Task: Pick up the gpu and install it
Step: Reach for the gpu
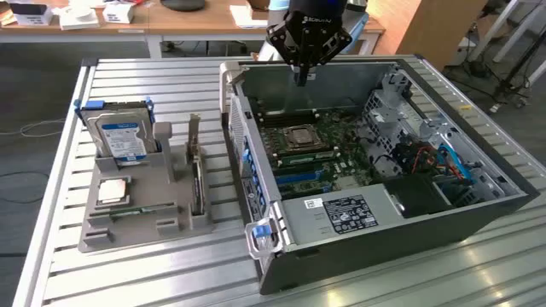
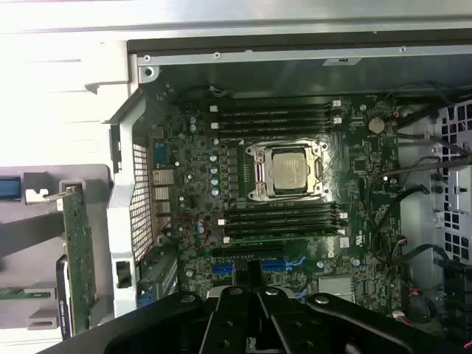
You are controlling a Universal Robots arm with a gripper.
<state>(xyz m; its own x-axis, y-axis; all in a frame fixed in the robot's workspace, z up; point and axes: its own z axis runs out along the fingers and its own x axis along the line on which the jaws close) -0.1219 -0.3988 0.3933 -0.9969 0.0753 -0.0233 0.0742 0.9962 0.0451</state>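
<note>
The gpu (image 1: 197, 174) stands on edge in the grey holder (image 1: 140, 227), at the exterior view's left of the open computer case (image 1: 375, 240). In the wrist view the gpu (image 2: 78, 254) appears as a thin green card with a silver bracket at its end, outside the case wall. My gripper (image 1: 301, 79) hangs over the rear part of the case, above the motherboard (image 1: 318, 153), well apart from the gpu. Its fingers (image 2: 249, 284) are shut together with nothing between them.
A silver hard drive (image 1: 122, 134) with a blue-white label stands in the holder, with a processor (image 1: 112, 190) and a memory stick (image 1: 130, 210) lying in front of it. Inside the case are the CPU socket (image 2: 287, 171), blue slots (image 2: 254, 265) and cables (image 1: 444, 163).
</note>
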